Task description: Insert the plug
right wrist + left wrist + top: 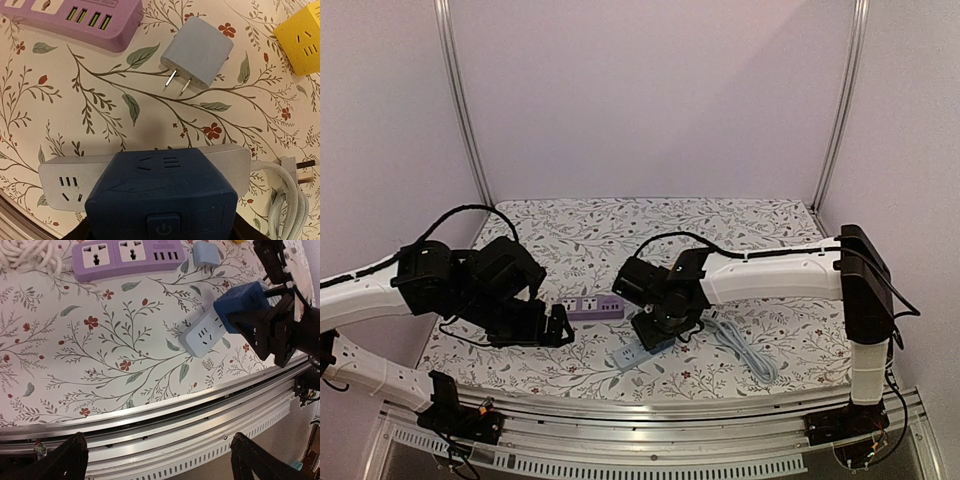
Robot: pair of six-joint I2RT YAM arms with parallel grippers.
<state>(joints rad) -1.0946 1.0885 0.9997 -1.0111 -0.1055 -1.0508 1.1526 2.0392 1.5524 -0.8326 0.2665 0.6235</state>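
Observation:
My right gripper [160,231] is shut on a dark blue cube plug adapter [162,195] and holds it on top of a grey-white power strip [62,182]. In the left wrist view the blue cube [242,305] sits over the strip's [202,335] right end, held by the right gripper [272,327]. In the top view the strip [632,358] lies near the front edge under the right gripper [665,320]. My left gripper [558,326] is open and empty, left of the strip, over the table top.
A purple power strip [125,257] lies behind, with a white coiled cord [25,252] to its left. A light blue two-prong plug [197,52] and a yellow cube [300,42] lie nearby. The grey strip's white cable [287,205] runs right.

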